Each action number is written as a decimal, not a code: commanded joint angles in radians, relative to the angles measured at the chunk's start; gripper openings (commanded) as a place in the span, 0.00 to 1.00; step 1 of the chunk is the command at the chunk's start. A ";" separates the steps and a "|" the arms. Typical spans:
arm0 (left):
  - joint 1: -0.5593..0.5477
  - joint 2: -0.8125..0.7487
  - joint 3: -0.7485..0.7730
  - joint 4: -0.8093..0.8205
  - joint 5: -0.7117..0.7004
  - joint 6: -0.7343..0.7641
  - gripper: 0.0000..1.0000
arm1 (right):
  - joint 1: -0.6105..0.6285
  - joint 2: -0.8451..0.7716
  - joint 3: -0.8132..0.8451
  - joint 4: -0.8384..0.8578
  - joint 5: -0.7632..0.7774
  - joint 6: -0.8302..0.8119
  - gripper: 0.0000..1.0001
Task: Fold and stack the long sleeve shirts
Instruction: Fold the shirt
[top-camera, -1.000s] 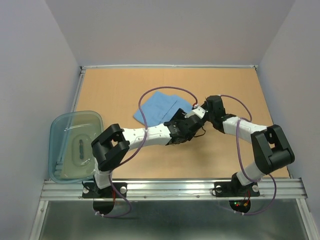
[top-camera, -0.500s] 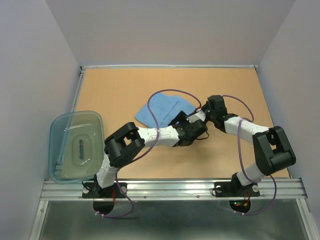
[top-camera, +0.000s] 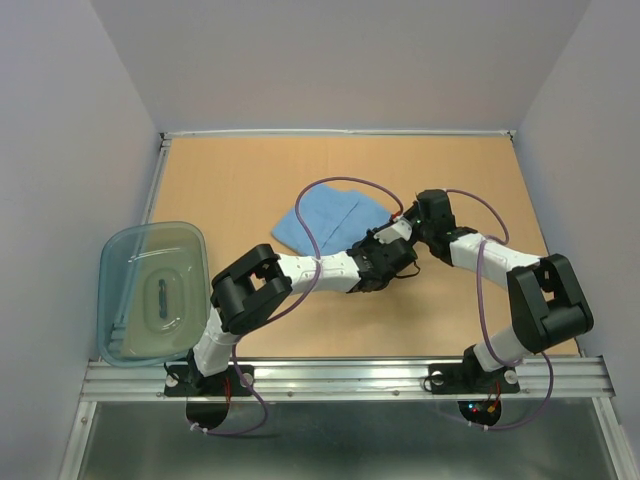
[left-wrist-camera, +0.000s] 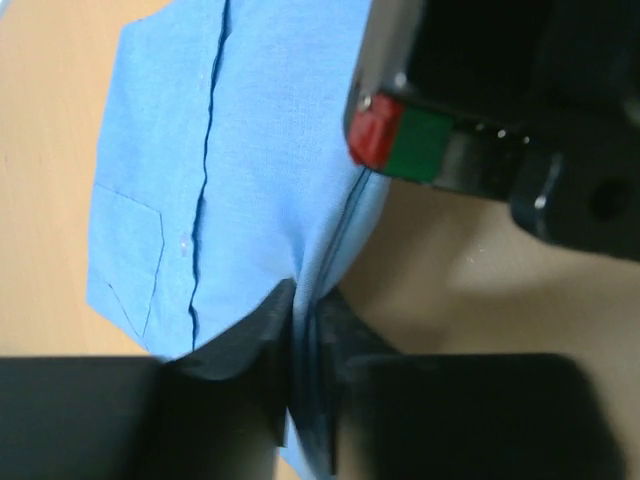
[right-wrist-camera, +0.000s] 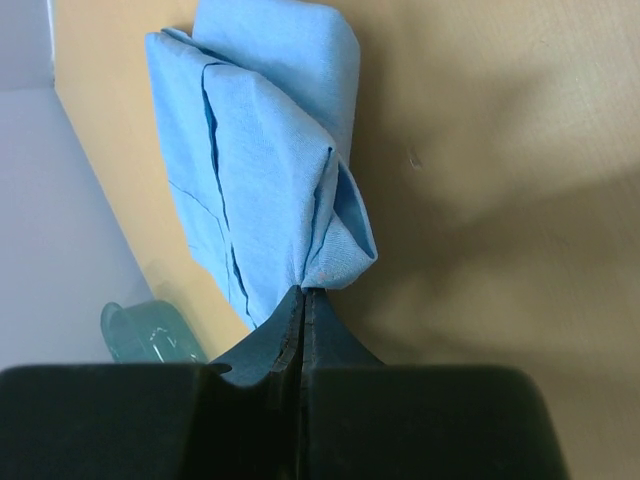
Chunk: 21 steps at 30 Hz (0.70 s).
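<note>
Pale grey walls stood around a light brown tabletop (top-camera: 230, 180). Near its middle lay the light blue shirt (top-camera: 325, 215), folded into a small bundle.

Both arms reached in from the near edge and bent at the elbows. They leaned toward each other and met at the shirt's near right side. The left arm stretched low across the tabletop toward the right. The left end effector (left-wrist-camera: 305, 315) was almost closed, and its two dark fingers pinched a fold of the shirt's edge between them.

The right arm came round from the right side and pointed left. The right end effector (right-wrist-camera: 303, 300) was squeezed tight, with a bunched corner of the shirt caught at its tips. The two end effectors were just beside each other.

A clear bluish tub (top-camera: 150, 290) sat at the tabletop's left edge, well apart from the shirt.
</note>
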 joint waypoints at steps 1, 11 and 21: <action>-0.012 -0.024 -0.013 -0.004 -0.014 -0.002 0.03 | 0.014 -0.037 0.070 0.021 0.000 -0.009 0.01; -0.018 -0.085 -0.015 -0.096 0.092 -0.048 0.00 | -0.065 -0.088 0.149 -0.084 0.032 -0.128 0.69; 0.008 -0.085 0.207 -0.308 0.280 -0.100 0.00 | -0.270 -0.254 0.327 -0.426 0.098 -0.378 1.00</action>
